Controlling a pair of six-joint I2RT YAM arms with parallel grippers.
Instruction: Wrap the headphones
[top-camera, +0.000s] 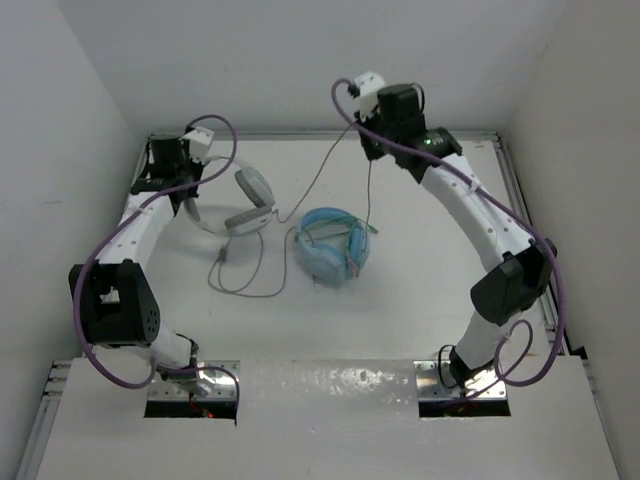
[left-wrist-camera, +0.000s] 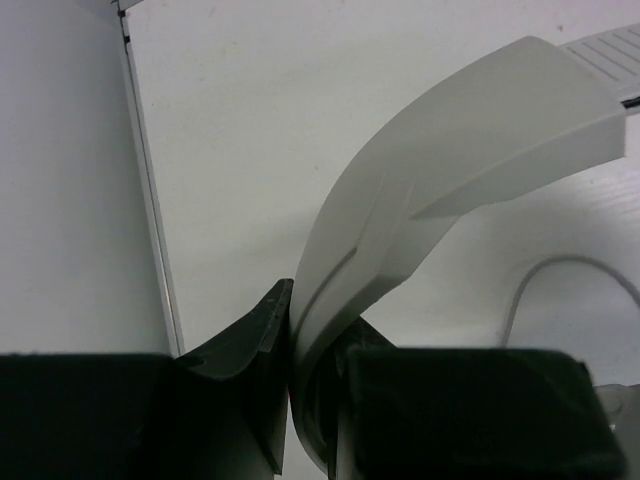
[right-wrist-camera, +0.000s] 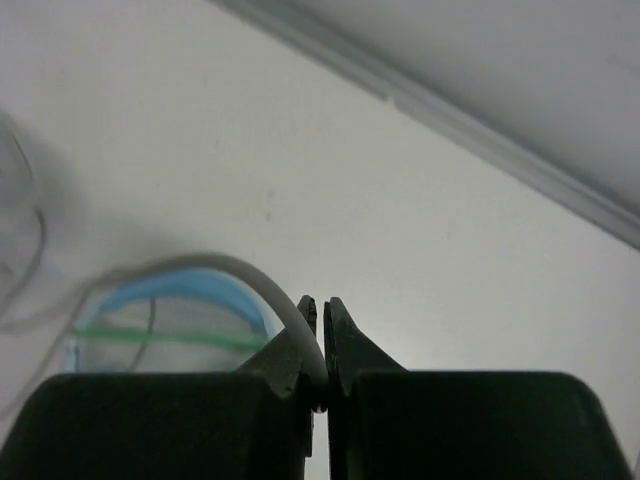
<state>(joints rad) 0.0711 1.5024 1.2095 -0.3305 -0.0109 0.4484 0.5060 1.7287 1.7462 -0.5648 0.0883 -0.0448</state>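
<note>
The white-and-grey headphones (top-camera: 250, 203) lie at the back left of the table. My left gripper (top-camera: 192, 197) is shut on their headband (left-wrist-camera: 450, 150), which rises between the jaws in the left wrist view (left-wrist-camera: 305, 340). The thin whitish cable (top-camera: 325, 170) runs from the headphones up to my right gripper (top-camera: 369, 152), held raised at the back middle. In the right wrist view the gripper (right-wrist-camera: 322, 340) is shut on the cable (right-wrist-camera: 230, 268). More cable lies in a loose loop (top-camera: 245, 277) on the table in front of the headphones.
Light blue headphones (top-camera: 335, 247) with a green cord lie in the middle of the table, under and in front of my right gripper; they also show in the right wrist view (right-wrist-camera: 180, 300). White walls enclose the table on the left, back and right.
</note>
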